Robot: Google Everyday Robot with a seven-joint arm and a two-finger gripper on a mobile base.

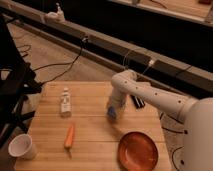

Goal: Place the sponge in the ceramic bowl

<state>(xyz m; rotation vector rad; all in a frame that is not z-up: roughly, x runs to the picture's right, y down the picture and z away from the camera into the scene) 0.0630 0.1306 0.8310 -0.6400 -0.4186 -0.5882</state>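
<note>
The blue sponge (pixel 112 114) sits between the fingertips of my gripper (pixel 113 111), which points down over the middle of the wooden table and is shut on it. The sponge seems to hang just above the tabletop, with a shadow below and to its right. My white arm reaches in from the right. The orange-red ceramic bowl (pixel 137 150) rests near the table's front right corner, in front of and to the right of the gripper, with nothing inside.
An orange carrot (pixel 69 136) lies front left of the gripper. A white cup (pixel 22 147) stands at the front left corner. A small pale bottle (pixel 65 102) stands to the left. A black ribbed block (pixel 138 103) lies behind the arm.
</note>
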